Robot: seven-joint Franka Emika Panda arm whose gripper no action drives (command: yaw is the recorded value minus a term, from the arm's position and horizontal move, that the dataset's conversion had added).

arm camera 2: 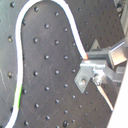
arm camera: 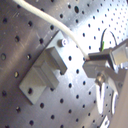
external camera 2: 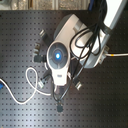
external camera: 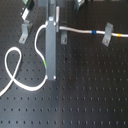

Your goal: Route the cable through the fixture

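Observation:
The white cable (external camera: 11, 54) loops on the first exterior view's left, then curves back to my gripper (external camera: 51, 76). The gripper stands upright over the black perforated board and looks shut on the cable. From there the cable runs towards the first exterior view's right, past a blue band (external camera: 95, 32), through a grey fixture (external camera: 106, 37), to a yellow band (external camera: 120, 36). In the second wrist view the cable (arm camera 2: 22, 30) curves into the closed fingertips (arm camera 2: 90, 61). In the first wrist view a grey fixture (arm camera: 47, 70) sits beside the gripper (arm camera: 91, 59).
Two more grey fixtures (external camera: 25, 34) (external camera: 62, 36) stand on the board (external camera: 90, 95) behind the gripper. In the second exterior view the arm's body (external camera 2: 59, 55) hides the gripper. The cable loop (external camera 2: 27, 87) shows at the second exterior view's left.

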